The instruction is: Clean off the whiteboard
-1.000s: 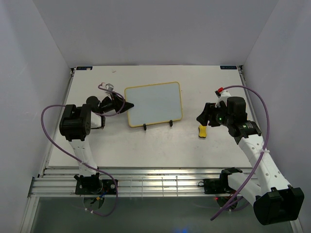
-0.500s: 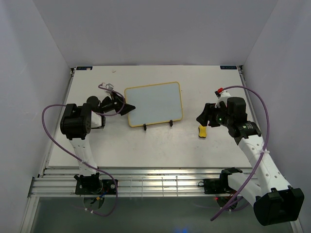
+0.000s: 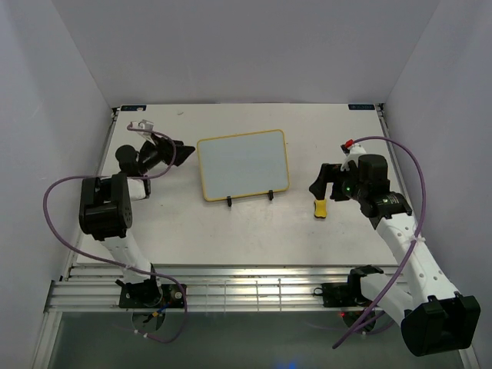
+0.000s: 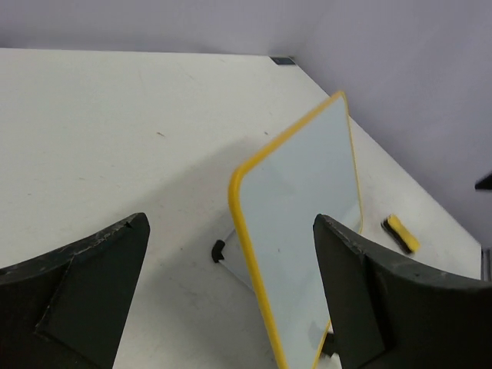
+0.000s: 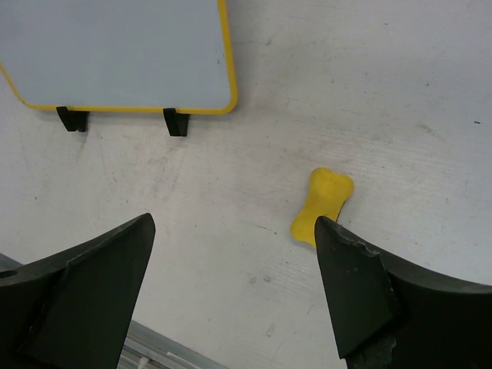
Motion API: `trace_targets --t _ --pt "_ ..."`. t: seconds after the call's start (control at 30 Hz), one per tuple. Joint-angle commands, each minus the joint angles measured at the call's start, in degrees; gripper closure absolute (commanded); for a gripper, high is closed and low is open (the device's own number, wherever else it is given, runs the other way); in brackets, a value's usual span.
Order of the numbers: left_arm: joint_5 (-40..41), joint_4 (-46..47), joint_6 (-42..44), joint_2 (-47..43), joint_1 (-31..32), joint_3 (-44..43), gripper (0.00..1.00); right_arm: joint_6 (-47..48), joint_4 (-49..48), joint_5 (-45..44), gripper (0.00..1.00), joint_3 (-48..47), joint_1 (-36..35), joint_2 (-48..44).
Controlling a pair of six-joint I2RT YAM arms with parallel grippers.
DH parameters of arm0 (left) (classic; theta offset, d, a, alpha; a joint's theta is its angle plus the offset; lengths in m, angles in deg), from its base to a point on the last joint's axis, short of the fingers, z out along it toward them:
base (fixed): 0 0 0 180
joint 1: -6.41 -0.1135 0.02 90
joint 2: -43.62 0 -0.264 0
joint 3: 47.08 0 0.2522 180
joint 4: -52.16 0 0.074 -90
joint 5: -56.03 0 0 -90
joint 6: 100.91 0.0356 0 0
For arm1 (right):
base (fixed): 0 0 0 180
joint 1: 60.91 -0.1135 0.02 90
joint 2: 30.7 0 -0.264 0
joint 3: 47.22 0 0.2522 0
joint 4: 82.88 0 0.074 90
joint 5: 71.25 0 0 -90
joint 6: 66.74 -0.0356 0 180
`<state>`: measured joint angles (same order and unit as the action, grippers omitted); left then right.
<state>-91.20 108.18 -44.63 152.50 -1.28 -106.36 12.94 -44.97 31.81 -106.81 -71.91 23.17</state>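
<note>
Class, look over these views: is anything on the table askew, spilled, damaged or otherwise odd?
Nothing stands out. The whiteboard leans intact on its black stand, blank; the yellow eraser lies flat nearby.

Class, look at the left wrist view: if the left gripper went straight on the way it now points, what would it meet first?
Probably the yellow-framed near edge of the small rectangular whiteboard, propped up ahead between the open fingers of the left gripper. Nothing shows in between, though depth is uncertain.
</note>
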Motion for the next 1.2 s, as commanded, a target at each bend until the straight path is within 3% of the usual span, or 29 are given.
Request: trace_targets --t 0.0,0.03,0.17,0.23,0.33,0.47,0.57,0.63,0.8,0.93,1.07,1.17 --pt "14.92 -22.86 1.98 -10.41 -0.49 -5.34 0.02 -0.22 -1.55 -2.85 0.1 -0.23 -0.33 0.62" --pt "19.05 -34.85 1.72 -11.92 -0.58 -6.68 0.02 -0.39 -1.29 -3.73 0.1 -0.93 -0.25 0.71" --pt "37.4 -54.26 0.58 -19.92 -0.49 -8.71 0.02 -0.83 0.72 -10.06 0.1 -3.39 -0.25 0.19" --pt "42.97 -69.24 1.88 -22.56 -0.4 -13.61 0.02 -1.45 2.04 -15.32 0.1 -4.79 -0.25 -0.08" --pt "46.24 -83.0 5.84 -25.89 -0.32 -18.71 0.02 -2.06 4.77 -18.77 0.1 -7.78 -0.25 -1.04" --pt "48.08 -87.53 9.01 -37.11 1.34 -16.19 0.02 -2.15 8.72 -19.57 0.1 -12.17 -0.42 -2.27" --pt "56.34 -89.37 11.73 -44.96 11.17 -11.98 0.02 -1.45 11.36 -18.51 0.1 -16.13 -0.42 -4.46" --pt "59.6 -92.87 13.67 -50.94 14.0 -10.83 0.02 0.3 11.98 -17.9 0.1 -17.89 -0.42 -5.78" --pt "63.81 -99.39 17.61 -66.82 14.8 -7.23 0.02 1.98 15.84 -16.67 0.1 -20.27 -0.33 -9.21" --pt "72.87 -99.05 20.0 -76.5 17.7 -2.21 0.02 3.47 14.89 -13.94 0.1 -16.51 -0.33 -12.99" --pt "68.66 -100.1 22.1 -82.41 17.97 -2.73 0.02 5.22 15.58 -15.34 0.1 -15.44 -0.42 -16.07" --pt "71.29 -102.65 22.46 -82.78 18.76 -5.1 0.02 6.28 17.16 -17.8 0.1 -14.74 -0.33 -17.39"
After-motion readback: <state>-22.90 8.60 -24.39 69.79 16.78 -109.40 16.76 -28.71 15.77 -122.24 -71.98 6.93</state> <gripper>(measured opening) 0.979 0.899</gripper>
